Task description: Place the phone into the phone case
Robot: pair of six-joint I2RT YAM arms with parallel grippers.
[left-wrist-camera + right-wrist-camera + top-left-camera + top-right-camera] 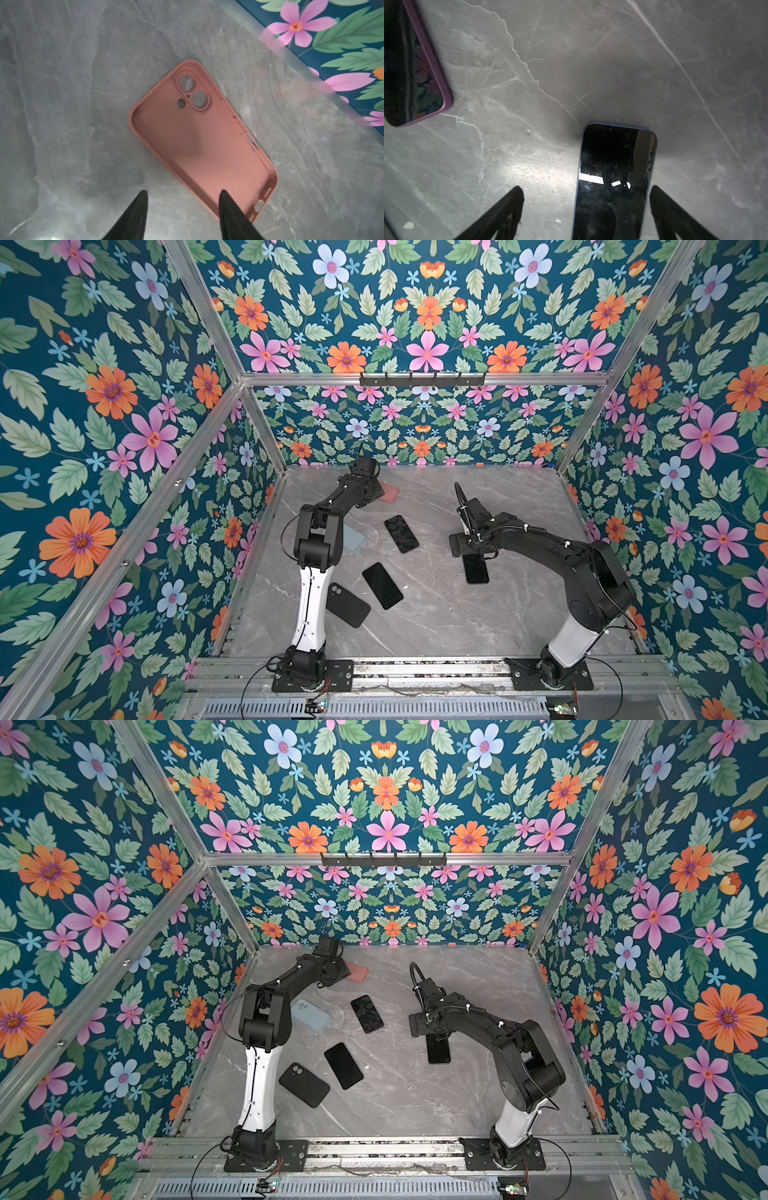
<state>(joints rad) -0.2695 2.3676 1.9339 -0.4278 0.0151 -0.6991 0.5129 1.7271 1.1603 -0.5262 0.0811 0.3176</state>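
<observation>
Marble table | left hand over pink case — right hand straddles phone

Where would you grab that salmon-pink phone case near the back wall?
Probably its long side wall near the port end, from straight above: the salmon-pink phone case lies flat, hollow side up, so only the raised rim stands clear of the grey marble table. The left end effector has one fingertip on either side of that wall.
</observation>
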